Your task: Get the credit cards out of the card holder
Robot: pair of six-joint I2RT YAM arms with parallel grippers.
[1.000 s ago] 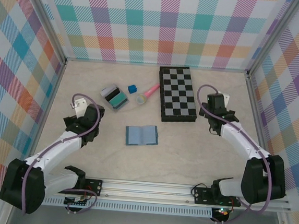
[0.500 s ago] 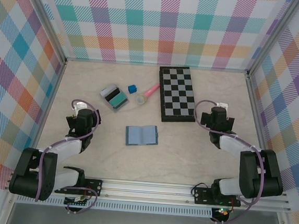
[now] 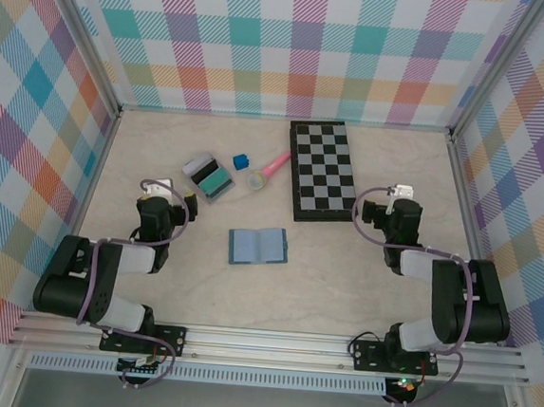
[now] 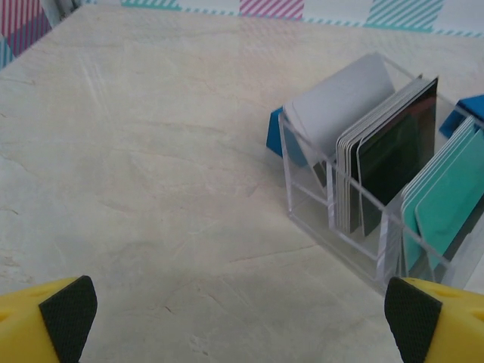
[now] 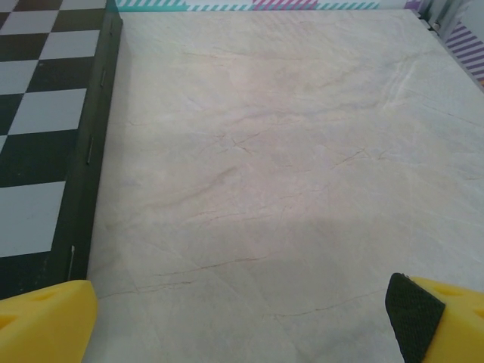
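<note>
The blue booklet (image 3: 258, 246) lies open and flat on the table (image 3: 343, 267), left of the chessboard (image 3: 324, 171) and nearer the arms. The credit cards (image 4: 397, 159) stand upright in a clear box (image 4: 302, 189) farther left of the chessboard. The left fingers (image 4: 68, 314) and the right fingers (image 5: 45, 321) are spread wide, holding nothing.

tabletop (image 4: 151, 189) is showing a smooth, matt, stone-veined finish | clear card stand (image 4: 306, 200) is looking like glossy transparent plastic | dark card (image 4: 397, 147) is gleaming; grey card (image 4: 340, 102) is looking matt | chessboard (image 5: 30, 113) is reflecting softly, satin | left fingertips (image 4: 69, 314) are showing yellow plastic with black grainy pads | blue booklet (image 3: 258, 246) is looking matt
</note>
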